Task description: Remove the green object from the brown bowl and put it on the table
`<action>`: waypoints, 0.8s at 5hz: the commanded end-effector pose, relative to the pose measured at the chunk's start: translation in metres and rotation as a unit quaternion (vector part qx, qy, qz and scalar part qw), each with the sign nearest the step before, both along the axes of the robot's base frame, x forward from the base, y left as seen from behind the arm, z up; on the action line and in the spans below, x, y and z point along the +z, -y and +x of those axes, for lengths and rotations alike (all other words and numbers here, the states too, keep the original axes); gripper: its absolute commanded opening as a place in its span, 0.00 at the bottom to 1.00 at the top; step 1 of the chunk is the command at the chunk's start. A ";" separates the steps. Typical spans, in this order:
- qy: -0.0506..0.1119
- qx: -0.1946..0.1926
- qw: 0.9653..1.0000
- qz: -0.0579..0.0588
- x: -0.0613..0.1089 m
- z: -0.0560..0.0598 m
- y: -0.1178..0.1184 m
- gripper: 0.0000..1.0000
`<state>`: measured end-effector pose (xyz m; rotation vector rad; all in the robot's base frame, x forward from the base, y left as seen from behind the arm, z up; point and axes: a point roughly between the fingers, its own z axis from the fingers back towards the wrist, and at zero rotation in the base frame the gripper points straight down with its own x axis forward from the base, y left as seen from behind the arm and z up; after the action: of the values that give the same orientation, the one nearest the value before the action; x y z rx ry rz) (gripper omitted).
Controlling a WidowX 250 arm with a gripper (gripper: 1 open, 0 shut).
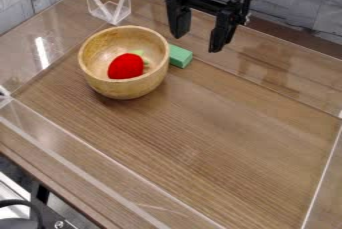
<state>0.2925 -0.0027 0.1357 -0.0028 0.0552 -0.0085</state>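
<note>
Your green object [181, 57] lies flat on the table [227, 123], just beside the brown bowl's [124, 65] right rim and outside it. Inside the bowl you see only a red round object [126, 66]. Above the green block your gripper [198, 30] hangs pointing down, its dark fingers [177, 18] spread wide and holding nothing. Low clear plastic walls [54, 143] edge the tabletop.

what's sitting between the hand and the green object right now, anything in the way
Nothing visible. The green object lies on the table just outside the brown bowl, beside its rim, not in it. The open hand hangs right above it with only air between. The red round object sits inside the bowl, off to the side.
</note>
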 end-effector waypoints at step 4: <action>-0.033 0.027 0.999 0.005 -0.006 0.000 -0.017 1.00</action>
<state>0.2890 0.0123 0.1207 0.0021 0.1581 0.0479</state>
